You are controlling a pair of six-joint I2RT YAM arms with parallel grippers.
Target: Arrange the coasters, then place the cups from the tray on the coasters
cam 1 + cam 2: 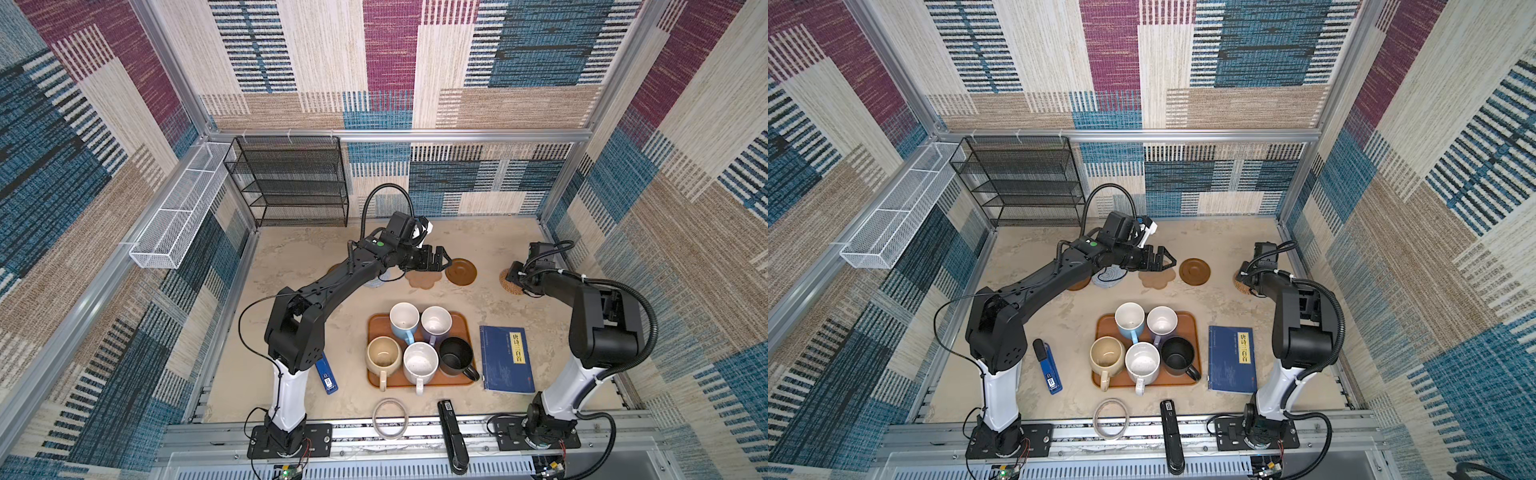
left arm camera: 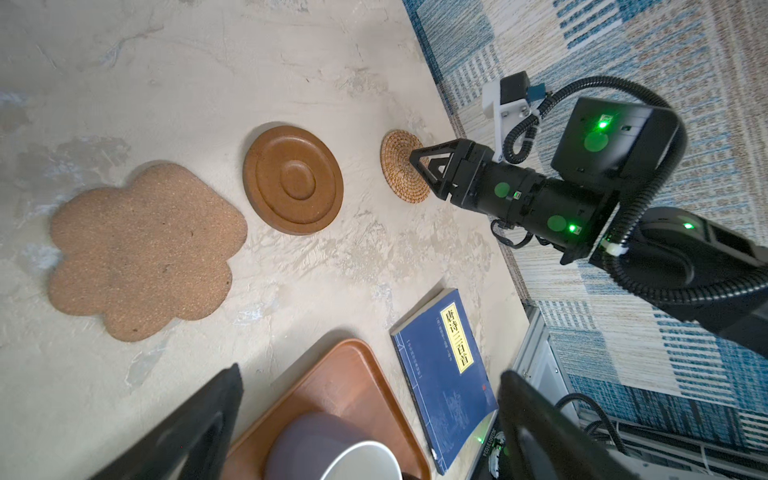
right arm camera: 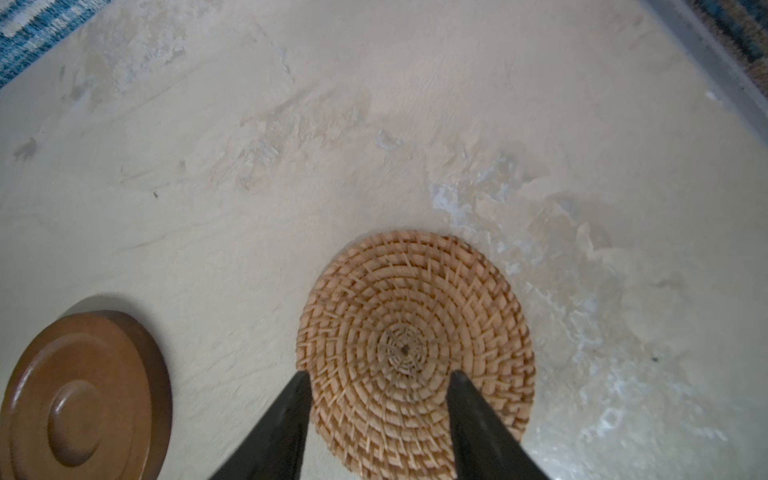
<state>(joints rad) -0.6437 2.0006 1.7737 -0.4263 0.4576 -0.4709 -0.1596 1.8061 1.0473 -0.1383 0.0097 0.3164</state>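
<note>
Inspection of the worktop (image 1: 291, 257) found five coasters lying flat in a row across its far part, beyond the tray (image 1: 466, 328). From left to right in both top views these were: a dark brown disc (image 1: 1079, 285), largely hidden under the left arm; a blue-grey woven round (image 1: 1106, 276), also partly covered; a tan flower coaster (image 2: 141, 249); a second dark brown disc (image 2: 293, 180); and a rattan coaster (image 3: 415, 340) nearest the right wall. None touched its neighbour, and the rattan one lay further from the second disc than the disc did from the flower.

The left gripper (image 1: 444, 257) was raised off the worktop above the far edge of the flower coaster, pointing toward the second disc. Its jaws were spread wide and held nothing.

The right gripper (image 3: 379, 374) was lowered at the rattan coaster. Its jaws stood partly apart, both tips over the coaster's near portion, with nothing seen clasped between them. Whether the tips touched the weave could not be told.

All five cups stood upright on the tray, close together: light blue cup (image 1: 404, 318) and lavender cup (image 1: 436, 321) in the far row; beige cup (image 1: 383, 353), speckled white cup (image 1: 420, 362) and black cup (image 1: 456, 355) in the near row. A dark blue book (image 1: 506, 359) lay just right of the tray.
</note>
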